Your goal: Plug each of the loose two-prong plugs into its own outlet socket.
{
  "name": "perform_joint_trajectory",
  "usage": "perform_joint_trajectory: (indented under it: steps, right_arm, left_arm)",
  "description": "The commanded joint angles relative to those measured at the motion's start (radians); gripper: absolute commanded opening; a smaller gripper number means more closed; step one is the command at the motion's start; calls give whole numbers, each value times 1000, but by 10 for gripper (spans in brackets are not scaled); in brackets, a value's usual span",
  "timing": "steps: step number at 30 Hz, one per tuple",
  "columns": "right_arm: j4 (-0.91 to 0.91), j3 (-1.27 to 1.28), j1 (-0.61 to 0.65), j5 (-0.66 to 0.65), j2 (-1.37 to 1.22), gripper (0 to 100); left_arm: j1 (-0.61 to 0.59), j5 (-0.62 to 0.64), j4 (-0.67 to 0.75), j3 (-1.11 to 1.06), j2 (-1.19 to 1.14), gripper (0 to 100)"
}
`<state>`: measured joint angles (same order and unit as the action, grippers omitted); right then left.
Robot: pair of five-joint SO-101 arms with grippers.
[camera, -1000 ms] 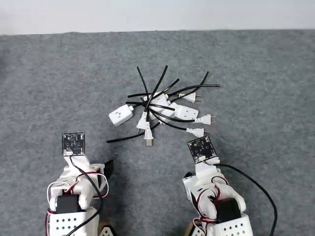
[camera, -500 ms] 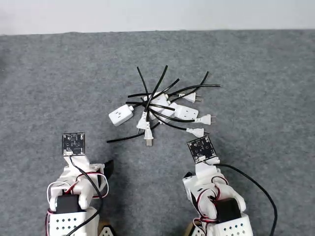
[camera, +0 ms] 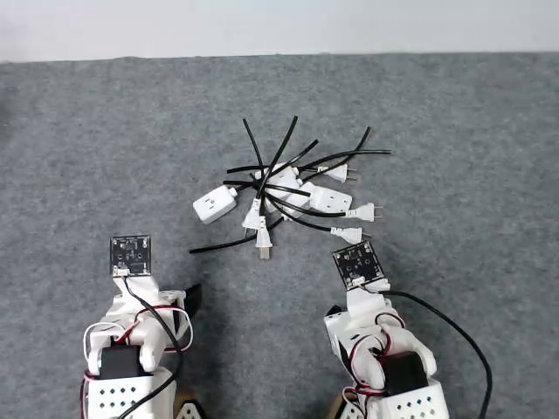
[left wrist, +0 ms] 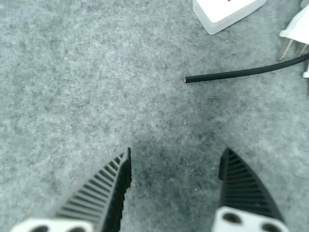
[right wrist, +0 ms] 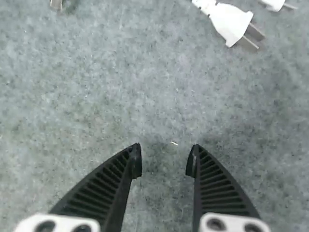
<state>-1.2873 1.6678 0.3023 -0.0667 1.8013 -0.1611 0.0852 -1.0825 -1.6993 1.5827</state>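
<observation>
The left fingers are released and spread wide over the grey bench, grasping nothing. Just beyond their tips lies the cut end of a black cord. Farther on sits a white outlet socket, with the bare prongs of a white plug close beside the cord.

The right fingers are released too, parted more narrowly and empty. Ahead of them, well apart from the tips, a white two-prong plug lies loose on the bench, and a second plug lies just past it.

In the high view, the tangle lies ahead of both pairs of fingers. A second socket sits in its middle under crossing cords, and a farthest plug lies beyond that, prongs free.
</observation>
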Motion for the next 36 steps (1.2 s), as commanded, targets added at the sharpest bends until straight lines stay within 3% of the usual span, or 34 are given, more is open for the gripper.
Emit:
perform_joint_trajectory:
  steps: [1, 14, 22, 29, 36]
  right_arm:
    - [-10, 15, -10, 5, 8, 156]
    - [-10, 15, -10, 5, 8, 156]
    - [-10, 15, -5, 8, 8, 156]
    - [1, 15, -4, 11, 12, 158]
    - [-7, 15, -5, 11, 12, 156]
  left_arm:
    - [2, 5, 23, 42, 0, 280]
    - [3, 5, 23, 42, 0, 280]
    - [98, 5, 23, 42, 0, 280]
    - [104, 3, 20, 42, 0, 283]
    - [114, 9, 221, 10, 0, 283]
